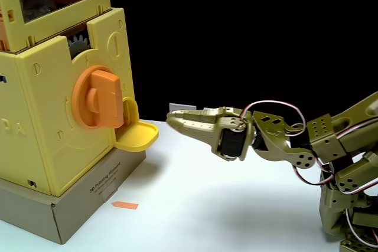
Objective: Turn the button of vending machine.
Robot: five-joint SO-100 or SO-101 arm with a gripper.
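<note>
Button (98, 99) left of gripper (172, 118), slightly higher, apart.
Bar stands near upright on vending machine (53, 134); fingers together, aimed leftward.

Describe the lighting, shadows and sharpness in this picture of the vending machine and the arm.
In the fixed view, the background is black while the white table is brightly, almost overexposed lit; the machine casts a soft shadow under the tray; the knob is evenly lit without glare; the gripper looks sharp, its jaws closed; the machine's top and left are cropped.
</note>
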